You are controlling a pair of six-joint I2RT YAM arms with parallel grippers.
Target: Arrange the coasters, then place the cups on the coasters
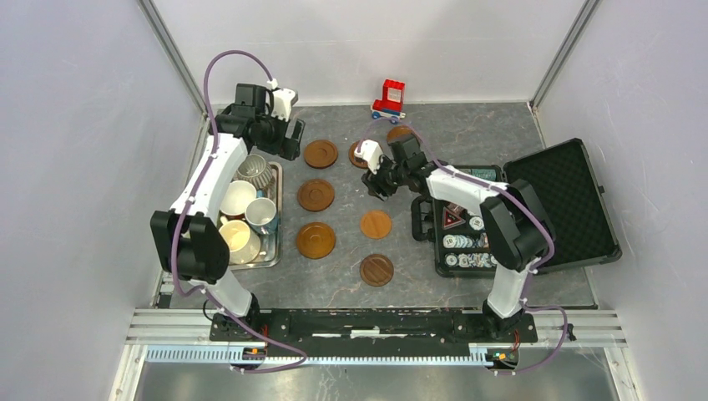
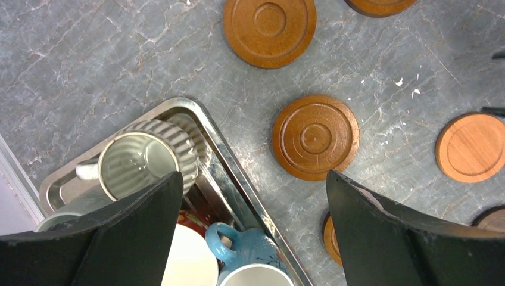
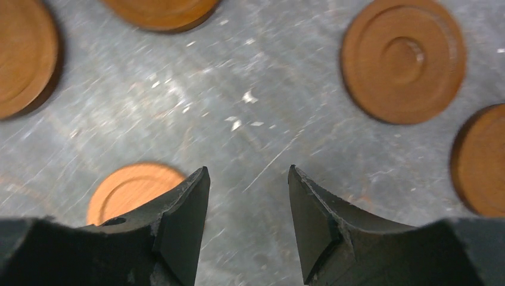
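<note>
Overhead, the right arm (image 1: 455,185) covers most of one coaster (image 1: 355,160) at its wrist's nine o'clock and part of another coaster (image 1: 399,131) at twelve; the poker chips (image 1: 465,242) are too small to read. From the left wrist, a coaster (image 2: 381,5) is cropped at one o'clock, another coaster (image 2: 329,238) hides behind a finger (image 2: 387,238) of the left gripper (image 2: 253,176), and the blue mug (image 2: 244,256) runs off at six. The right wrist view is blurred, with a coaster (image 3: 24,53) cut off at nine.

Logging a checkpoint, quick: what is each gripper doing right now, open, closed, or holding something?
Left gripper: open wide, holding nothing.
Right gripper: open partway, holding nothing.
</note>
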